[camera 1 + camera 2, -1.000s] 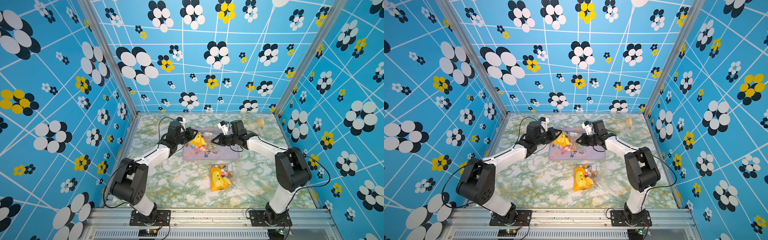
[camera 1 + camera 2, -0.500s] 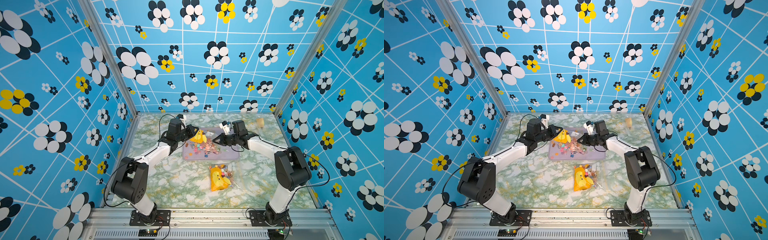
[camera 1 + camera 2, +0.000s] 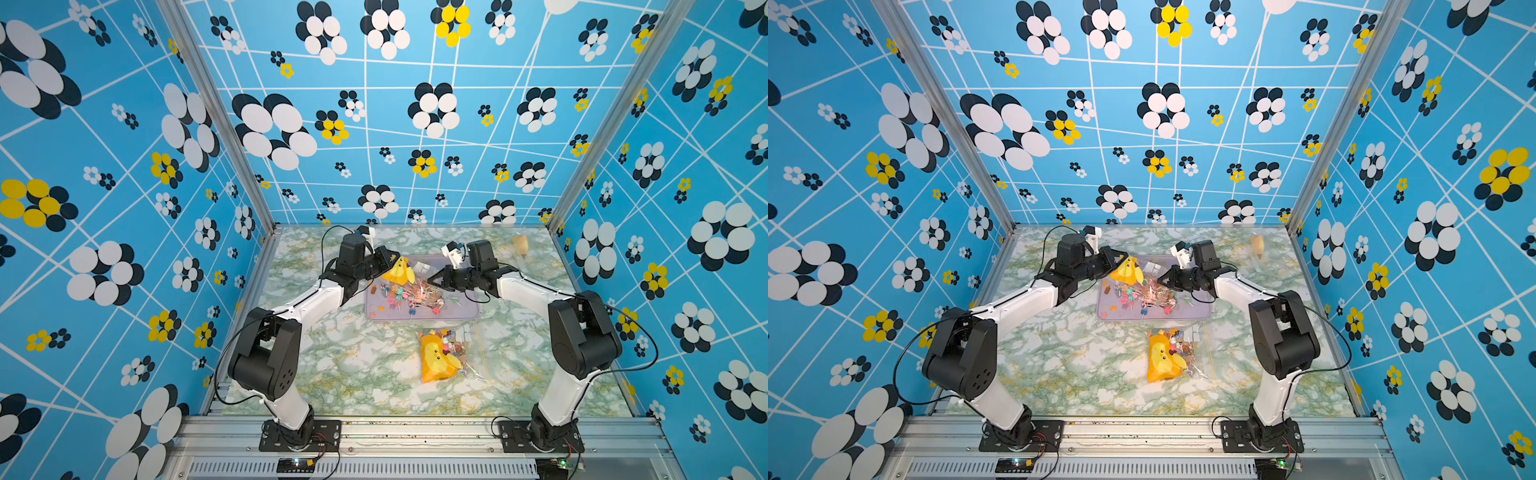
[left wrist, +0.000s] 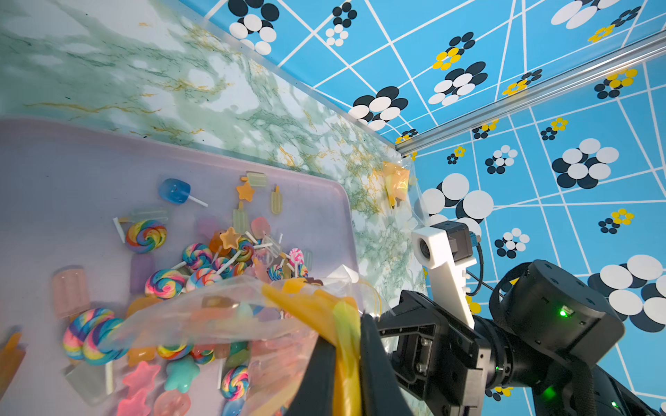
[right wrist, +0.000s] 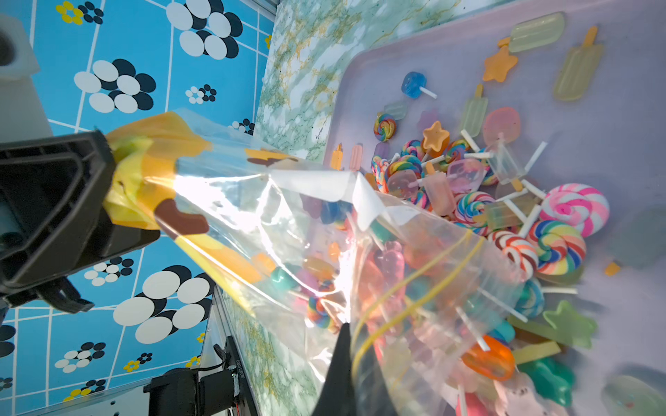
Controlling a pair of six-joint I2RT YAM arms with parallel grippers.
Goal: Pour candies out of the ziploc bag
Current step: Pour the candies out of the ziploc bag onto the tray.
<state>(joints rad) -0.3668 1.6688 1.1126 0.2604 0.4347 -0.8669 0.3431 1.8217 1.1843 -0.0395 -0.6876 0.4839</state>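
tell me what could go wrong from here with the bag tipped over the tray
Some candies sit inside the ziploc bag, whose mouth lies low over the heap; they may jam rather than slide out.
The right gripper pinches only the thin edge of the mouth; the film could slip free.
The tray has a low rim, so candies may bounce onto the table.
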